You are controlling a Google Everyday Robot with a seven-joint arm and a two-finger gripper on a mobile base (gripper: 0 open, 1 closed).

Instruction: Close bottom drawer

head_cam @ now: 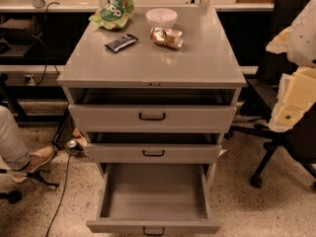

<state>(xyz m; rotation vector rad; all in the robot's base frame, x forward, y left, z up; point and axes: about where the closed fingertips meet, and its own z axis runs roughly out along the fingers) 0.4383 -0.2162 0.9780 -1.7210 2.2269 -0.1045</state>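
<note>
The grey metal cabinet (153, 63) stands in the middle of the camera view. Its bottom drawer (153, 196) is pulled far out toward me and is empty inside. The low front panel with its small black loop handle (153, 230) is at the lower edge of the view. The middle drawer (153, 153) and the top drawer (152, 116) each stand a little open. My arm's white and cream parts show at the right edge, and the gripper (289, 113) end hangs there, well to the right of the cabinet and above the bottom drawer's level, touching nothing.
On the cabinet top lie a green snack bag (112, 11), a white bowl (161, 17), a dark bar (121, 42) and a crumpled shiny packet (167, 37). A black office chair (276, 152) stands at the right. A person's leg and shoe (29, 159) and cables (64, 181) are at the left.
</note>
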